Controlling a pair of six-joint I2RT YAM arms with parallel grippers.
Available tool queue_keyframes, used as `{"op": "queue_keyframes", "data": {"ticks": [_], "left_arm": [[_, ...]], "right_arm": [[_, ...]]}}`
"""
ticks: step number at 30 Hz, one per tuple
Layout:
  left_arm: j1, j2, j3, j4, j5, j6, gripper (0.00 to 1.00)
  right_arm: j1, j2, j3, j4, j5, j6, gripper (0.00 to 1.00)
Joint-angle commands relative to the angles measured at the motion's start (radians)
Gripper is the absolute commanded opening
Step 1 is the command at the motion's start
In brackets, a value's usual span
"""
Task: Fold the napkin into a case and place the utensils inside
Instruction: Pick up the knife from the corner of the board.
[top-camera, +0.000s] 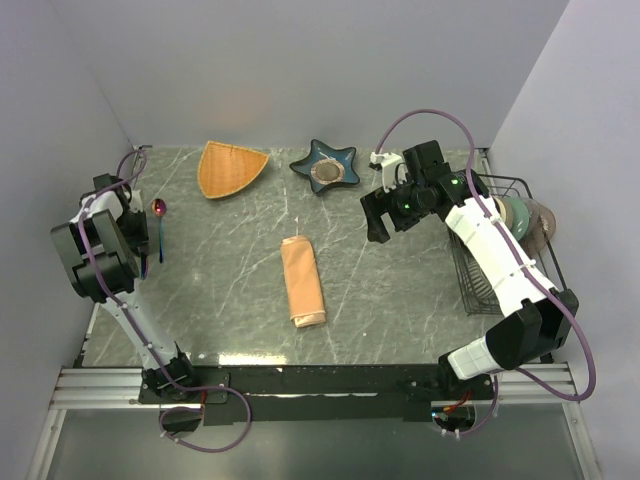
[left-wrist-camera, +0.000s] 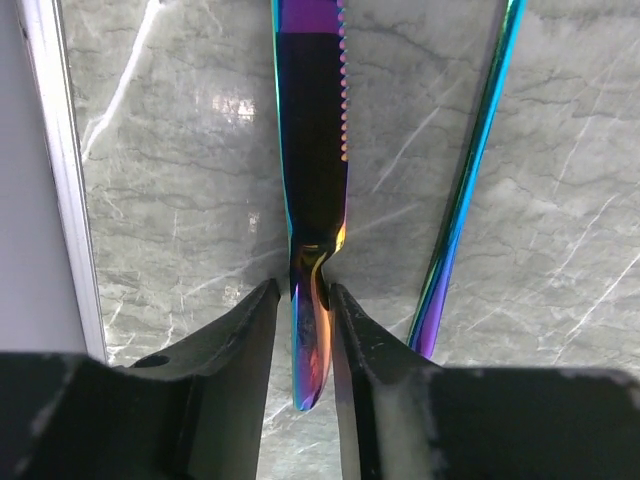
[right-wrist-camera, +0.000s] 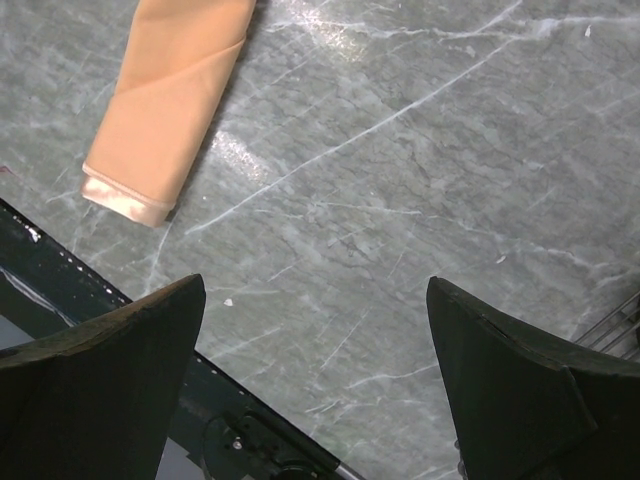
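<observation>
The napkin (top-camera: 303, 282) lies folded into a narrow peach-orange strip at the table's middle; its lower end shows in the right wrist view (right-wrist-camera: 170, 100). A round-bowled iridescent spoon (top-camera: 160, 208) lies at the far left; its slim handle (left-wrist-camera: 465, 190) runs beside a serrated iridescent knife (left-wrist-camera: 315, 150). My left gripper (left-wrist-camera: 303, 290) is part open round the knife's handle end, at the left edge of the table (top-camera: 143, 250). My right gripper (top-camera: 375, 215) hovers wide open and empty over bare table, right of the napkin (right-wrist-camera: 315, 285).
An orange fan-shaped dish (top-camera: 230, 167) and a dark blue star-shaped dish (top-camera: 326, 167) sit at the back. A black wire rack (top-camera: 505, 230) with dishes stands at the right edge. The table's metal front rail (right-wrist-camera: 250, 440) is below the right gripper.
</observation>
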Motion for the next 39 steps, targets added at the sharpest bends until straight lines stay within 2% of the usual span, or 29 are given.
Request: {"op": "queue_keyframes", "data": {"ticks": [1, 11, 14, 15, 24, 30, 34, 36, 39], "left_arm": [[0.005, 0.087, -0.016, 0.005, 0.011, -0.007, 0.36], [-0.004, 0.162, 0.075, -0.027, 0.05, -0.022, 0.31], [-0.006, 0.147, 0.063, -0.035, 0.068, -0.03, 0.14], [-0.007, 0.136, 0.055, -0.032, 0.071, -0.033, 0.01], [-0.041, -0.128, -0.075, 0.038, 0.073, -0.086, 0.01], [-0.107, -0.304, -0.154, 0.054, 0.077, -0.129, 0.01], [-0.202, -0.41, -0.206, 0.065, 0.102, -0.157, 0.01], [-0.247, -0.485, -0.227, 0.091, 0.122, -0.218, 0.01], [-0.366, -0.596, -0.287, 0.158, 0.116, -0.284, 0.01]], "right_arm": [[-0.006, -0.001, 0.026, -0.012, -0.025, -0.006, 1.0], [-0.006, 0.016, 0.04, -0.012, -0.034, -0.011, 1.0], [-0.006, 0.017, 0.044, -0.012, -0.033, -0.011, 1.0], [-0.006, 0.017, 0.044, -0.009, -0.033, -0.011, 1.0], [-0.006, -0.032, 0.026, 0.034, -0.082, 0.019, 1.0], [-0.007, -0.072, -0.022, 0.12, -0.122, 0.052, 1.0], [-0.006, -0.073, -0.031, 0.167, -0.154, 0.104, 1.0], [-0.006, -0.06, -0.014, 0.196, -0.171, 0.153, 1.0], [-0.007, -0.038, 0.015, 0.265, -0.214, 0.241, 1.0]]}}
